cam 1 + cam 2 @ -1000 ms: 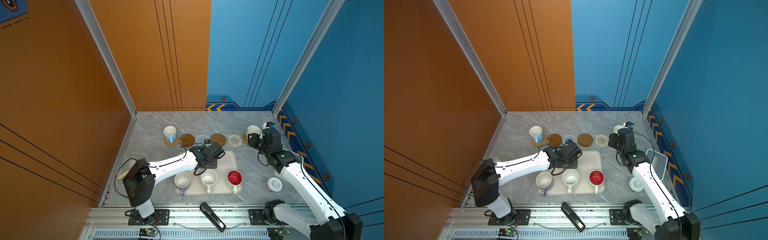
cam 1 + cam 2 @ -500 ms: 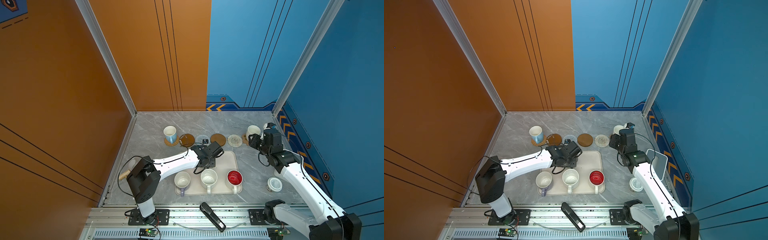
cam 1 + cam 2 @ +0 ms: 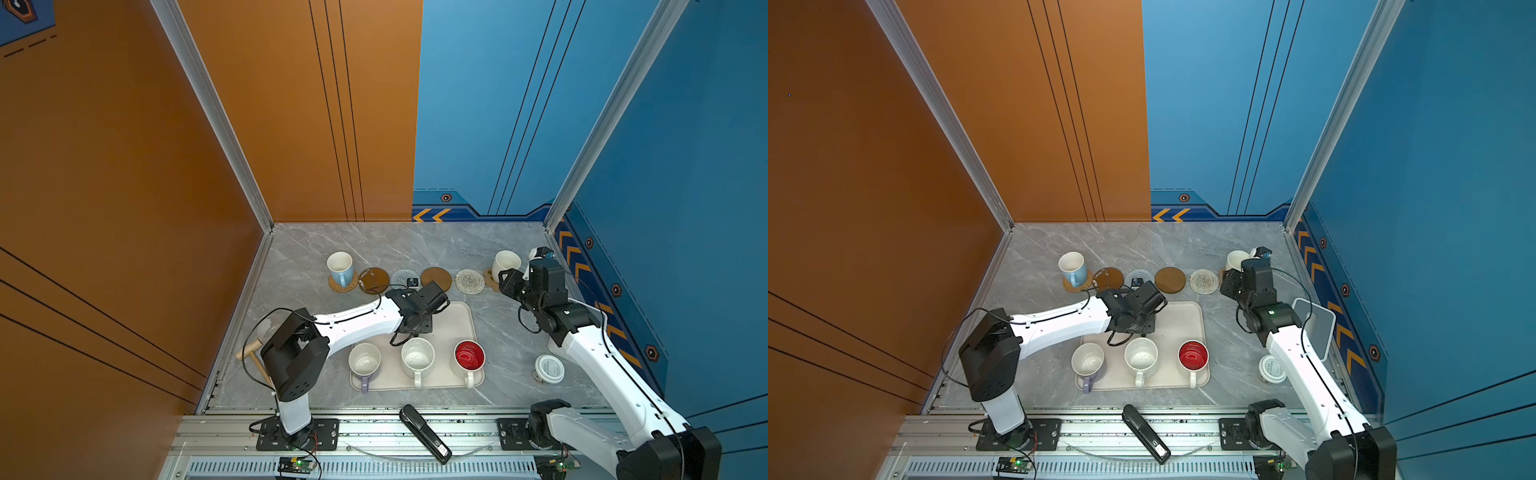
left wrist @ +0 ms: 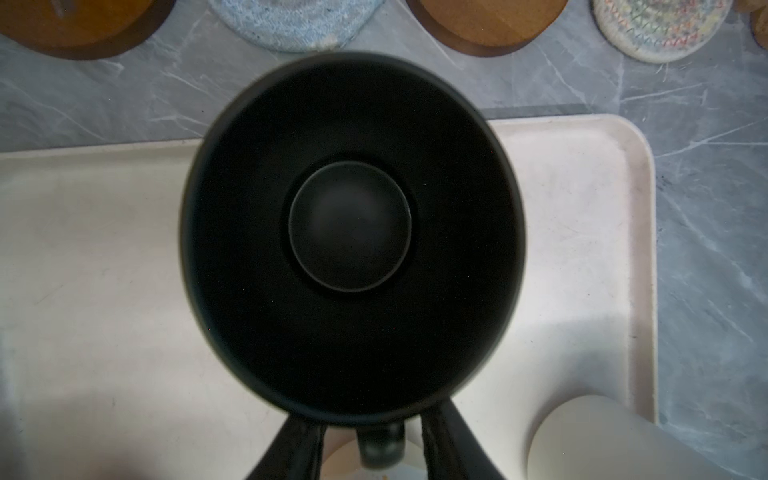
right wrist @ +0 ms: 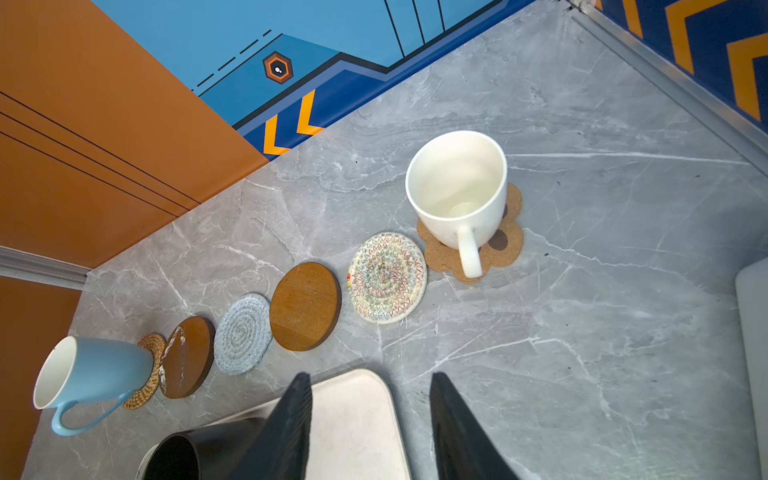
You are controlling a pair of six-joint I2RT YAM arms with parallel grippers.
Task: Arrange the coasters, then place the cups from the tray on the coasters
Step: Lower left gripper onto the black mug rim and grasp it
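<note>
Six coasters lie in a row behind the tray (image 3: 468, 322). The light blue cup (image 3: 340, 268) stands on the rattan coaster (image 3: 343, 286) and the plain white cup (image 3: 506, 262) on the paw coaster (image 5: 505, 253). The two brown discs (image 3: 374, 280) (image 3: 436, 278) and both crocheted coasters (image 3: 402, 277) (image 3: 469, 281) are bare. The lavender (image 3: 364, 361), speckled (image 3: 417, 354) and red-inside (image 3: 469, 355) cups stand along the tray's front. My left gripper (image 4: 374, 432) is open astride the black cup's (image 4: 351, 232) handle, with gaps on both sides. My right gripper (image 5: 370, 376) hangs open and empty near the tray's back right corner.
A white lidded jar (image 3: 548, 368) stands on the table at the front right. A white box-like stand (image 3: 1316, 328) sits by the right wall. A black stapler-like object (image 3: 424, 428) lies on the front rail, and a wooden mallet (image 3: 253, 353) lies at the left edge.
The left arm's elbow has swung a little to the right while its gripper stays at the black cup, jaws slightly narrower. The right arm has hardly moved.
</note>
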